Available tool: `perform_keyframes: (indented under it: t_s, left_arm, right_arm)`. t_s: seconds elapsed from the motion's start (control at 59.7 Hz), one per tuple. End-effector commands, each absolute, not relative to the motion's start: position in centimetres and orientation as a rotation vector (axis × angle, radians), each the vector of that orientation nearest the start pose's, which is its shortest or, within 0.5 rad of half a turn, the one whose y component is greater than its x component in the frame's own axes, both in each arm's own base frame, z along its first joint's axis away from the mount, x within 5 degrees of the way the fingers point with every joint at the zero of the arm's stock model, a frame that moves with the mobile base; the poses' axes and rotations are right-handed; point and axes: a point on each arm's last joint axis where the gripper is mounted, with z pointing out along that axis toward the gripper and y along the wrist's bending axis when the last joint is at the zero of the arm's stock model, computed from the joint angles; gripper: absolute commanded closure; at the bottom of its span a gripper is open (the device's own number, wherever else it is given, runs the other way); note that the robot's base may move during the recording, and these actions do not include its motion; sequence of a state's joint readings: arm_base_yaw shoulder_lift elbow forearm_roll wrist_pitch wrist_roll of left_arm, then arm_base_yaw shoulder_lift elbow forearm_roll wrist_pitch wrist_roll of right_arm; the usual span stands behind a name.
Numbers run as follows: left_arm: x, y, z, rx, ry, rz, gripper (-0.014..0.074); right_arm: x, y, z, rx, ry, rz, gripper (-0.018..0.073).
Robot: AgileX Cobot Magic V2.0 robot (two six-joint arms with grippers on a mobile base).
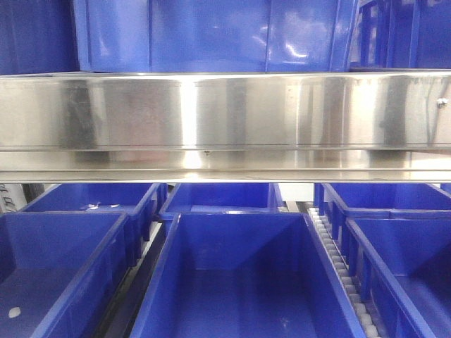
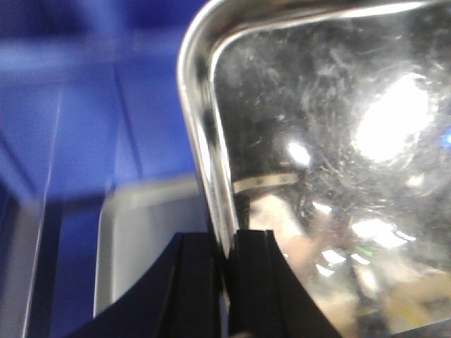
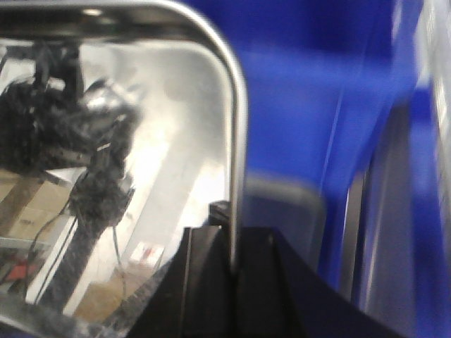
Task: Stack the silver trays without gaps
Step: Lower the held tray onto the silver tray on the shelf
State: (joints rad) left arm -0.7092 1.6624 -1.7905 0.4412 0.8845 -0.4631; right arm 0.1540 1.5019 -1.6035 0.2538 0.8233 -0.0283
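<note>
The left gripper and right gripper each clamp an opposite rim of the shiny rectangular stainless-steel tray, steadying it for nesting. Below the jaws, blurred, probably a second silver tray lies in a blue plastic bin.

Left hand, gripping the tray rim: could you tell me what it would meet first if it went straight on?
Probably the other silver tray lying in the blue bin, just beyond the left hand and its held tray; the blur leaves depth unclear.

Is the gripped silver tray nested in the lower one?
Not nested: left gripper and right gripper pinch the held tray by its rim, lower tray visible beneath.
</note>
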Motion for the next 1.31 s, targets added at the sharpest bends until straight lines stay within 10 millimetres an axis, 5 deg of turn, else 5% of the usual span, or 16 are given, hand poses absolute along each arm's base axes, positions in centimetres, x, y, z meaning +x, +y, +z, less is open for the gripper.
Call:
perform_keyframes:
  t_s: [0.0, 0.419, 0.519, 0.737, 0.922, 1.089, 1.29]
  left_arm:
    - [30.9, -22.8, 40.9, 0.447, 2.165, -0.07, 0.0615]
    - [32.7, -24.0, 36.3, 0.498, 2.321, 0.079, 0.0612]
    - [32.7, -23.9, 36.1, 0.498, 2.333, 0.095, 0.0542]
    - [32.8, -23.8, 36.2, 0.497, 2.321, 0.112, 0.0212]
    - [33.0, -23.6, 36.4, 0.498, 2.292, 0.161, 0.013]
    - [32.4, -23.0, 39.1, 0.46, 2.233, 0.12, 0.013]
    - [30.4, -21.1, 44.7, 0.364, 2.093, 0.031, 0.015]
  right_arm:
    - [33.1, 7.4, 42.1, -0.12, 2.218, 0.414, 0.0639]
    - [36.6, 8.1, 35.6, -0.131, 2.486, 0.415, 0.0638]
    - [36.9, 8.2, 35.3, -0.128, 2.488, 0.414, 0.0631]
    - [37.1, 8.2, 35.4, -0.122, 2.465, 0.418, 0.0244]
    - [37.1, 8.3, 35.4, -0.12, 2.465, 0.424, 0.021]
    - [36.4, 8.2, 37.8, -0.133, 2.409, 0.428, 0.021]
    - [34.1, 7.8, 44.1, -0.158, 2.221, 0.427, 0.024]
